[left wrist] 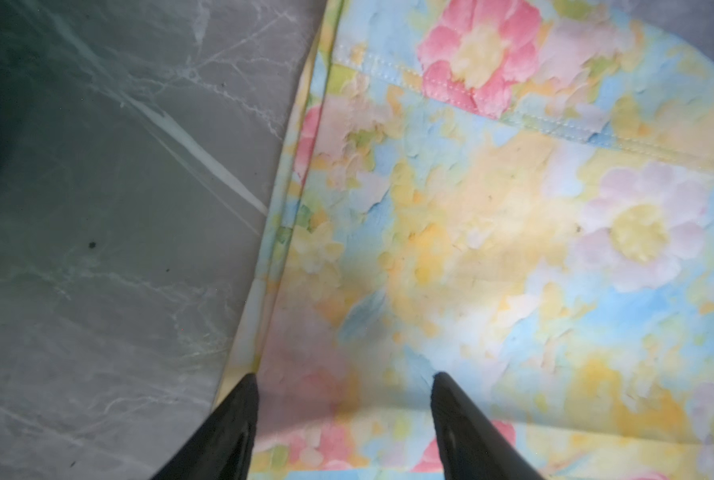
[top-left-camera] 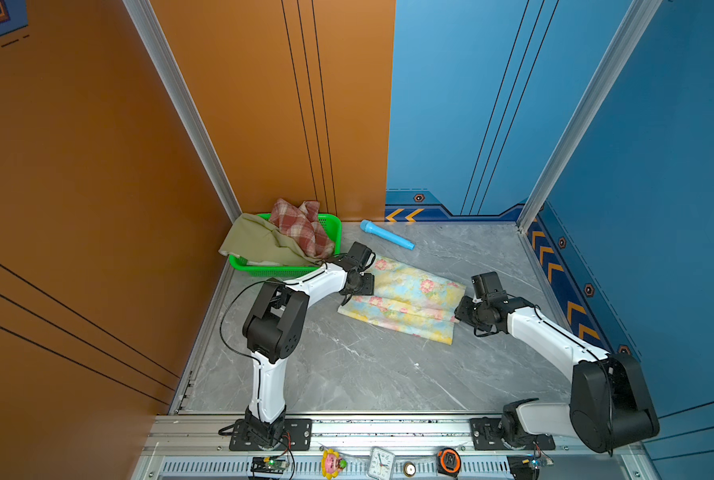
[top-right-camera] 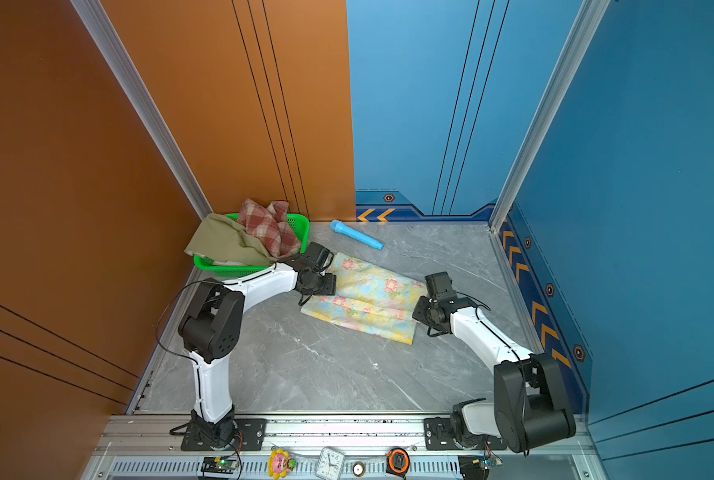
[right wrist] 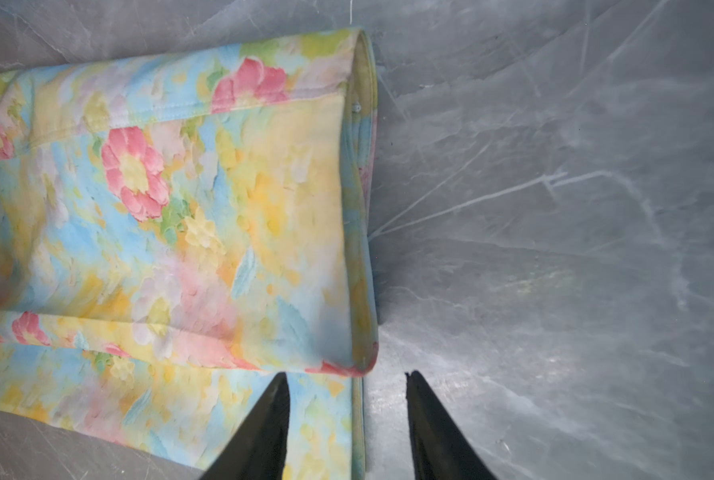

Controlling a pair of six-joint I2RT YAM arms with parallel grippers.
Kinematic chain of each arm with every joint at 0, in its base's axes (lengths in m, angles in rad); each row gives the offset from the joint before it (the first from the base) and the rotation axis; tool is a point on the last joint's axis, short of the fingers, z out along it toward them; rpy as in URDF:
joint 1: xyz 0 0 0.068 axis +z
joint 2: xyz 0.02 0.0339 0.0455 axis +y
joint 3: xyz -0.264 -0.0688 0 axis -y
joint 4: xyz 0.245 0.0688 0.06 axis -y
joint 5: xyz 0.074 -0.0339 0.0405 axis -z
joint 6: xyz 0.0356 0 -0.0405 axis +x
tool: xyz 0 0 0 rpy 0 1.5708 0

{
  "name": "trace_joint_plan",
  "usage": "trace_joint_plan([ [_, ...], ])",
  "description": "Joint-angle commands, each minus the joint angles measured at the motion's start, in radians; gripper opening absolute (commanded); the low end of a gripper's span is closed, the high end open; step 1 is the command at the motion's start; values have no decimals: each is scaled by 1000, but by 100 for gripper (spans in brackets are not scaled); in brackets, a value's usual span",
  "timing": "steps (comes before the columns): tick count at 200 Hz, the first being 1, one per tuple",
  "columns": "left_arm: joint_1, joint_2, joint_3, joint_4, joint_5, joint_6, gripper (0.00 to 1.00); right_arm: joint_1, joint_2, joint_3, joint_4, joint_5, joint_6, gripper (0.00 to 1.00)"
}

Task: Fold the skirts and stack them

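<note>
The pastel floral skirt [top-left-camera: 409, 299] [top-right-camera: 367, 295] lies folded in layers on the grey marble table. My left gripper [top-left-camera: 361, 291] [left wrist: 344, 376] is open at the skirt's left end, one fingertip at the cloth's edge and the other over the cloth [left wrist: 471, 249]. Open too, my right gripper [top-left-camera: 461, 309] [right wrist: 347, 374] straddles the right edge of the skirt's lower layer [right wrist: 180, 228], just below the folded upper layer. The plaid skirt [top-left-camera: 301, 226] [top-right-camera: 265, 226] and the olive skirt [top-left-camera: 259, 245] [top-right-camera: 226, 243] sit crumpled in the basket.
The green mesh basket [top-left-camera: 280, 272] [top-right-camera: 243, 272] stands in the back left corner, close behind my left wrist. A light-blue tube [top-left-camera: 386, 235] [top-right-camera: 355, 235] lies by the back wall. Walls close the table on three sides. A clock [top-left-camera: 381, 462] and tape measure [top-left-camera: 448, 460] rest on the front rail.
</note>
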Motion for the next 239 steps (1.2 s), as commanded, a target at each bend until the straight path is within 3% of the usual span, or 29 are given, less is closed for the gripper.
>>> trace_joint_plan([
  [1, 13, 35, 25, -10, -24, 29, 62, 11, 50, 13, 54, -28, 16, 43],
  [35, 16, 48, 28, -10, -14, 30, 41, 22, 116, 26, 103, -41, 21, 35],
  [64, 21, 48, 42, -17, -13, 32, 0, 26, 149, 46, 120, -48, 13, 2],
  [171, 59, -58, 113, -136, -30, 37, 0, 23, 67, 141, 46, -37, -39, 0],
  [181, 60, -58, 95, -136, -20, 25, 24, 24, 60, 134, 46, -36, -39, 0],
  [186, 62, -55, 87, -136, -12, 19, 29, 25, 55, 130, 46, -39, -39, 0],
  [205, 65, -34, 70, -136, 11, 2, 39, 30, 49, 121, 48, -38, -40, 0],
  [239, 62, 5, 68, -136, 15, -8, 42, 39, 57, 116, 50, -40, -46, 6],
])
